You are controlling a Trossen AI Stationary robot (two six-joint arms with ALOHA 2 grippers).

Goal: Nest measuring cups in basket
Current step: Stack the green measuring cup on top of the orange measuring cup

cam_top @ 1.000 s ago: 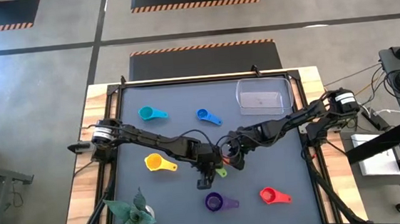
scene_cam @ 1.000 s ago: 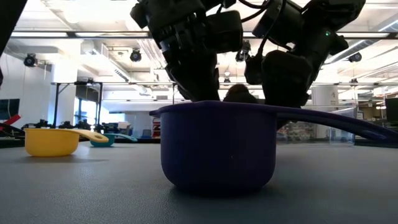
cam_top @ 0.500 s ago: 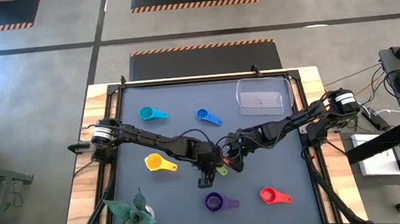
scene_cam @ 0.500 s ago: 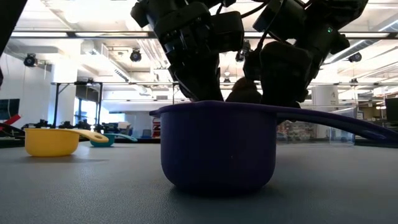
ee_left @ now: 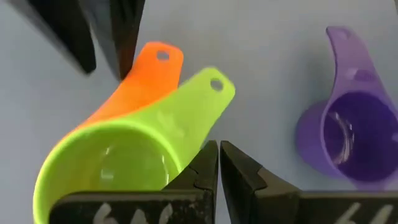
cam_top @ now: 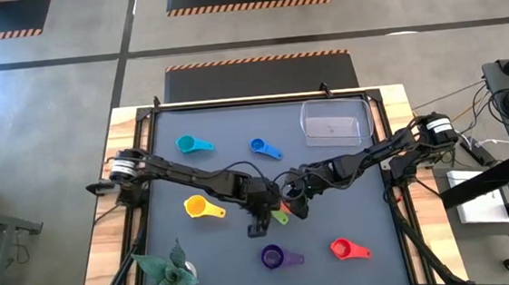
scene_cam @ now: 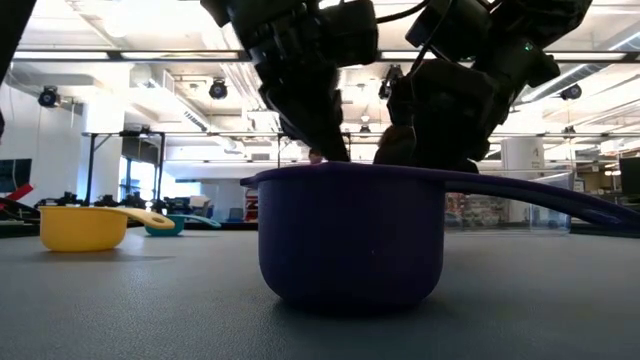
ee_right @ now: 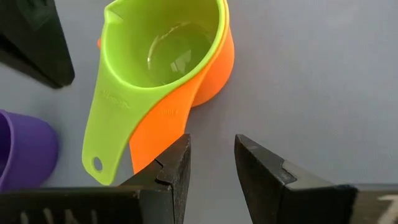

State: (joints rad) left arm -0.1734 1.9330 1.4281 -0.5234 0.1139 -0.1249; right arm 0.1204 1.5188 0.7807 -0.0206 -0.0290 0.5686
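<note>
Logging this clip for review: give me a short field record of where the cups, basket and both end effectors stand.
nested: green cup sits inside orange cup, mid-table
loose cups: teal, blue, yellow, purple, red
basket: holds no cups
left end effector: shut, beside the pair
right end effector: open, beside the pair

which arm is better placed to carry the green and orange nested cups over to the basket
Probably the right. The right claw and left claw both sit by the green cup nested in the orange cup, but the basket lies on the right arm's side.
</note>
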